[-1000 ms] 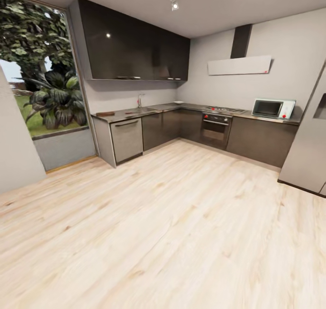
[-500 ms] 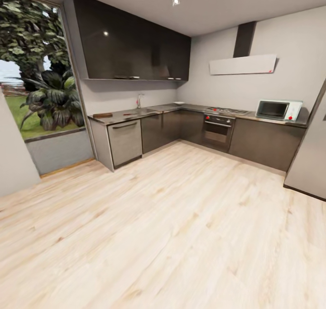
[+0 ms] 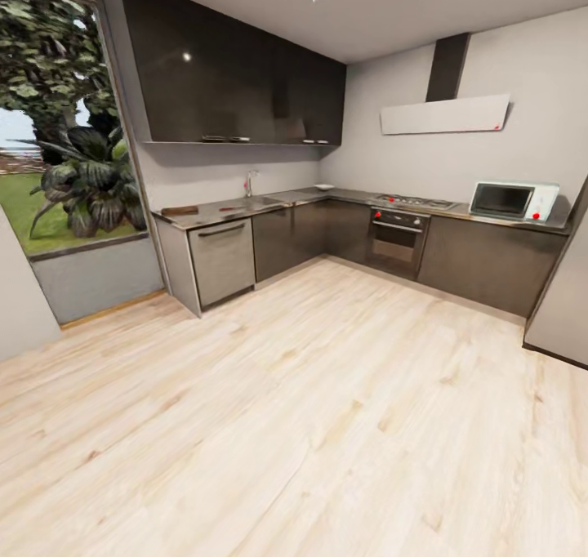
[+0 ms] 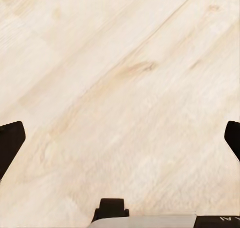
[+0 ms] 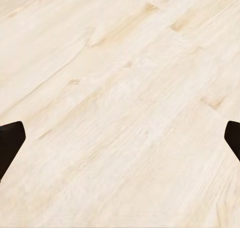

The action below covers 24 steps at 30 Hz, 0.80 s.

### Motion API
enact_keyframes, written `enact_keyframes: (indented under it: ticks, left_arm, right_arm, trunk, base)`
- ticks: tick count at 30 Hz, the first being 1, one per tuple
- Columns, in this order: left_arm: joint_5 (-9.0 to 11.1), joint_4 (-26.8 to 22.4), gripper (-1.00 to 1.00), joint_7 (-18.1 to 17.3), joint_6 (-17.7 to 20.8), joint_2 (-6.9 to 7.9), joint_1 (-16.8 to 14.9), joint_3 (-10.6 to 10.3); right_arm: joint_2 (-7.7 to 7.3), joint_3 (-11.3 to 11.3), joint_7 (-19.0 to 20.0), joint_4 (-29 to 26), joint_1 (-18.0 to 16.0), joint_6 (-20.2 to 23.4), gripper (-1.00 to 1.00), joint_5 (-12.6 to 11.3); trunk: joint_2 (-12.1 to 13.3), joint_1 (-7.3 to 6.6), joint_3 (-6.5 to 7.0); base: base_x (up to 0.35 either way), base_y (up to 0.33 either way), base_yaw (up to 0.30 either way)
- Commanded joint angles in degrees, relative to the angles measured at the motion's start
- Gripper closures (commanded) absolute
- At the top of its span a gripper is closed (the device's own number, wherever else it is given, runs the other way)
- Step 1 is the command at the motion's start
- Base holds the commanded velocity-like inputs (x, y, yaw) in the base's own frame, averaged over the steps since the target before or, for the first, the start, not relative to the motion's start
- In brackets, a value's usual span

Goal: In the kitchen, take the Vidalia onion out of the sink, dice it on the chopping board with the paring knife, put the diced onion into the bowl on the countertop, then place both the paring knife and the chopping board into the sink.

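Note:
Across the room, the grey countertop (image 3: pixel 343 193) runs in an L over dark cabinet fronts. The sink (image 3: pixel 263 202) with its chrome tap (image 3: pixel 249 183) sits in the left run. A dark brown chopping board (image 3: pixel 180 211) lies at the counter's left end. Between board and sink is a small reddish streak that may be the paring knife (image 3: pixel 231 208). A white bowl (image 3: pixel 323 186) rests near the corner. The Vidalia onion is hidden from here. My left gripper (image 4: pixel 120 138) and right gripper (image 5: pixel 120 138) both hang open over pale wood floor, holding nothing.
A dishwasher front (image 3: pixel 223 261) stands under the counter's left end. An oven (image 3: pixel 396 240) with a hob sits in the right run, with a white microwave (image 3: pixel 513 201) further right. A tall grey fridge (image 3: pixel 563 296) is at the right edge. Wood floor (image 3: pixel 310 410) stretches between me and the cabinets.
The whole head view has shifted: the camera has moved closer to the kitchen, so the counter sits a bit larger and spreads further both ways. Nothing on the counter has moved.

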Motion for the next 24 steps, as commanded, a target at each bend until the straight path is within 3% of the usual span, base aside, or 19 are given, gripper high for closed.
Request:
enact_keyframes:
  ticks: [1, 24]
  left_arm:
    - [0.1, -0.08, -1.0, 0.02, -0.06, 0.0, 0.03, 0.01]
    - [0.1, -0.08, -1.0, 0.02, -0.06, 0.0, 0.04, 0.01]
  right_arm:
    - [0.0, 0.02, -0.02, 0.04, -0.04, -0.17, -1.0, 0.01]
    - [0.0, 0.03, -0.02, 0.04, -0.04, -0.16, -1.0, 0.01]
  trunk:
    - [-0.02, 0.03, -0.05]
    - [-0.02, 0.03, -0.05]
  base:
    - [0.318, 0.0, 0.0]
    - [0.318, -0.036, 0.0]
